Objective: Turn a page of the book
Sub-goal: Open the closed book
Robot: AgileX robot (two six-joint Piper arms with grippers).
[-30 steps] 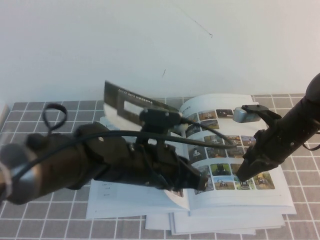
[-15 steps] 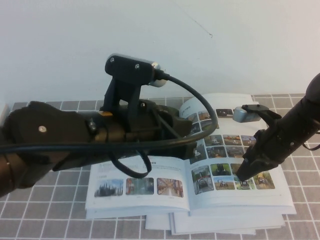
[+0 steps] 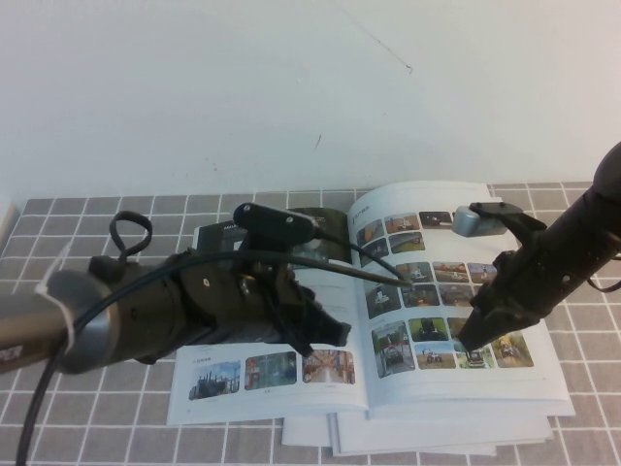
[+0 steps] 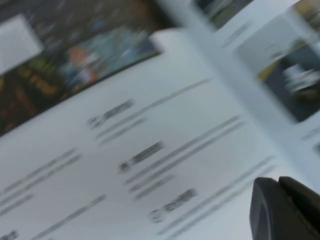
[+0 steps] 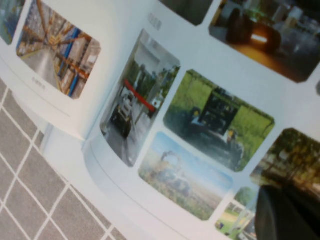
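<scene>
High view: the right gripper [image 3: 473, 342], a black claw with its fingers closed together and holding nothing, presses its tip on the photo-grid page at about four o'clock of the open glossy white book [image 3: 456, 383]. At nine o'clock from it, the left gripper [image 3: 335, 335] hovers just above the spread's left side; its fingers are closed together on nothing. Beneath it the thin glossy page [image 3: 272, 374] lies flat, banner and photos up. Plain white booklets [image 3: 427, 437] stick out below, on a grey tiled cloth [image 3: 582, 437].
</scene>
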